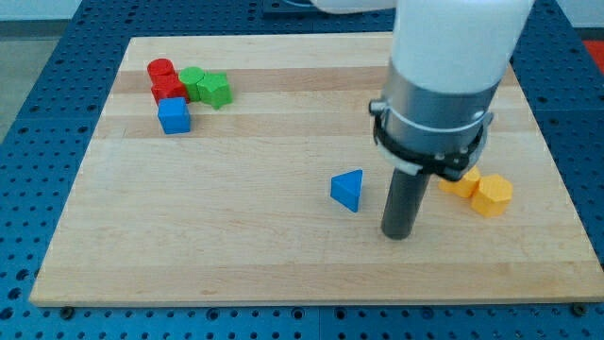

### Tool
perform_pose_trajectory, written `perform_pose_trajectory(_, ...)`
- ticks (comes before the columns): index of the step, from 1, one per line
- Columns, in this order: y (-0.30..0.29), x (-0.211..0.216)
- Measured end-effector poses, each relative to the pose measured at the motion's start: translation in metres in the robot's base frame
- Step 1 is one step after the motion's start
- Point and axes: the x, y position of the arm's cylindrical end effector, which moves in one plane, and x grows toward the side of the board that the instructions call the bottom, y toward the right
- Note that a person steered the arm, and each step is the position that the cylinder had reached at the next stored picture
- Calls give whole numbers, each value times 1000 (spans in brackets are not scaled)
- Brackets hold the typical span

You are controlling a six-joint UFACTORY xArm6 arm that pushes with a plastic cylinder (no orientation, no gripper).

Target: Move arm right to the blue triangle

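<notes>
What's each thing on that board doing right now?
My tip: on the board, just right of the blue triangle, not touching.
Blue triangle: alone, mid-board.
Yellow blocks: two touching, partly behind the arm's collar.
Red blocks, green blocks, blue cube: clustered top left.

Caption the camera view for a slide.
My tip rests just right of the blue triangle, apart from it, on the board.

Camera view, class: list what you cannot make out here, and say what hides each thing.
- Yellow blocks: the arm covers their left part, so shape and count are unclear.
- Red blocks and green blocks: huddled and small, shapes unclear.
- Arm above the collar: cut off by the view's top.
- My tip shows, right of the blue triangle, apart.
</notes>
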Motion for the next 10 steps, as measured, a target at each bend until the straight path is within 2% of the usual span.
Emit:
perform_pose_trajectory(1, 0, -1)
perform_pose_trajectory(3, -67, -3)
perform_pose_trajectory(5, -139, -27)
perform_pose_trajectory(6, -143, -20)
perform_pose_trajectory(7, -76, 15)
perform_pose_trajectory(8, 15, 26)
perform_pose_trajectory(9, 35, 30)
perform_pose_trajectory(10, 17, -6)
